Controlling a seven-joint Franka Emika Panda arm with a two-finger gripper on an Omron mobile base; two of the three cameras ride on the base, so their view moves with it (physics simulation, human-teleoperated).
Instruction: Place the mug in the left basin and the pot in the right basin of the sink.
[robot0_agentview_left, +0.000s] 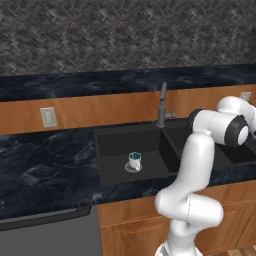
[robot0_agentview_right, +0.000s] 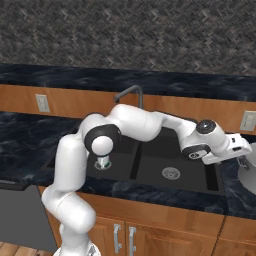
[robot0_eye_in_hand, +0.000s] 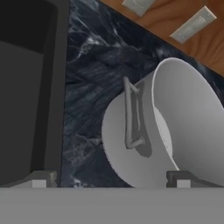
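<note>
The small white mug (robot0_agentview_left: 134, 161) with a teal inside stands upright on the drain of the left basin (robot0_agentview_left: 112, 147) of the black sink (robot0_agentview_left: 150, 129). In the right base view the mug (robot0_agentview_right: 103, 162) peeks out below the arm's elbow. The right basin (robot0_agentview_right: 172, 152) holds nothing but its steel drain (robot0_agentview_right: 171, 173). A pale grey pot (robot0_eye_in_hand: 175, 122) with a side handle (robot0_eye_in_hand: 131, 113) sits on the dark counter right of the sink, also at the frame edge as the pot (robot0_agentview_right: 248, 176). My gripper (robot0_eye_in_hand: 111, 181) hangs open just above the pot's handle side, and the gripper (robot0_agentview_right: 247, 158) reaches out over the counter.
A tall grey faucet (robot0_agentview_left: 162, 105) rises behind the sink's divider. Wall outlets (robot0_eye_in_hand: 192, 24) sit on the wooden backsplash behind the pot. The sink's right wall (robot0_eye_in_hand: 57, 87) runs close to the pot. A dark marbled counter (robot0_agentview_left: 45, 165) stretches left of the sink.
</note>
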